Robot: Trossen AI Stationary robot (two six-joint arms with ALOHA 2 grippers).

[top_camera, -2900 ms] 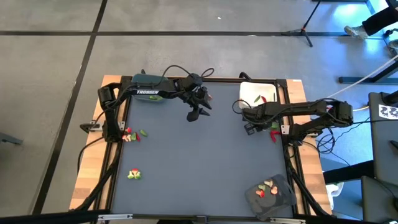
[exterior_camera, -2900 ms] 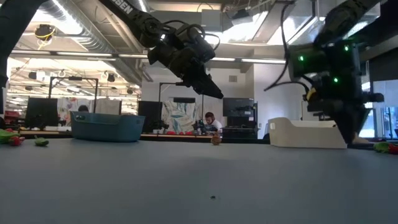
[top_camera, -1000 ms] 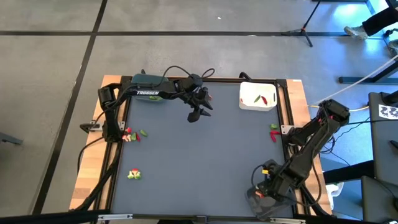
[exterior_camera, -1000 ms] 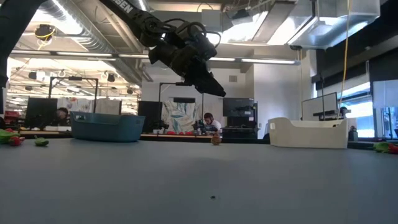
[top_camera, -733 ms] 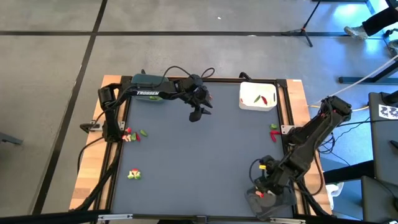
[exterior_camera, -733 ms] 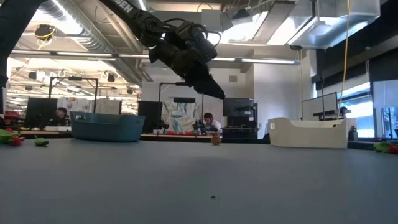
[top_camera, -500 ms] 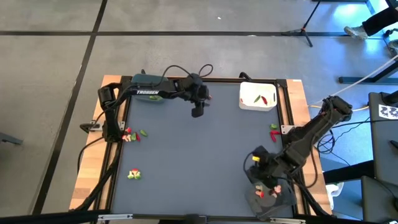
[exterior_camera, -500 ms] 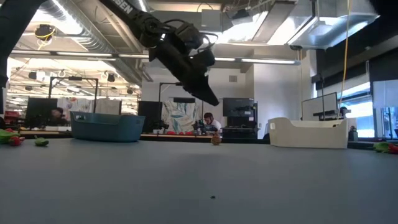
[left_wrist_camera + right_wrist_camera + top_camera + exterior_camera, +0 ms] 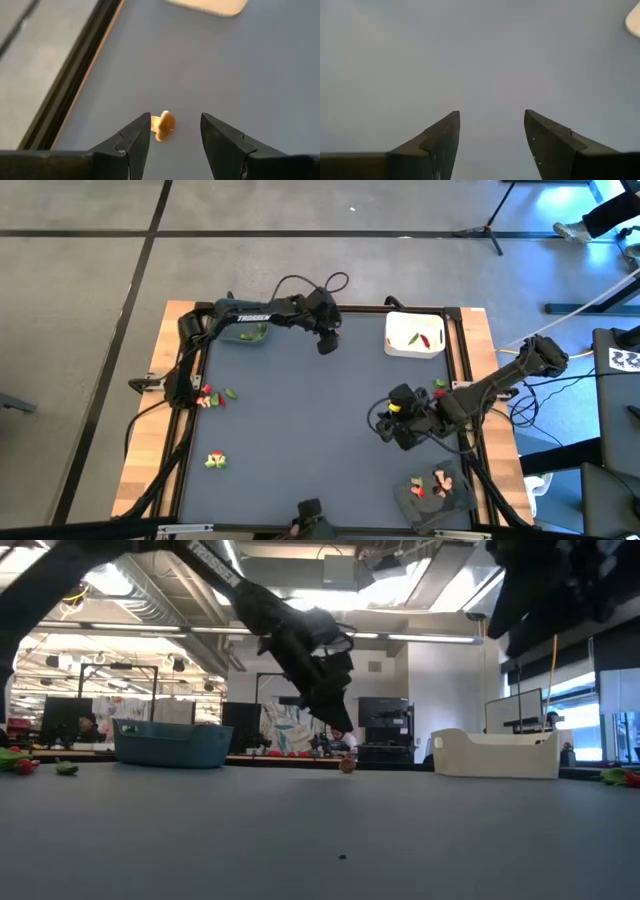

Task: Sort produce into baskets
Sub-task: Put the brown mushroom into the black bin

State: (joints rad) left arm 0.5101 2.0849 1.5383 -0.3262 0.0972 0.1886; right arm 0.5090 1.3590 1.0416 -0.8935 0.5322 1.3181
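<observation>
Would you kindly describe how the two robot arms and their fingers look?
Both arms are dark, jointed, with looping black cables. The left arm bears white TROSSEN lettering. Each gripper, left and right, has two dark wedge-shaped fingers tapering to points.

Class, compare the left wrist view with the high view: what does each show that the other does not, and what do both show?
Only the left wrist view shows a tan mushroom lying on the mat between the open left end effector fingers. Only the high view shows the blue tub, the dark tray, loose produce at the left edge, and the right end effector over the mat. Both show the grey mat and the white tub.
</observation>
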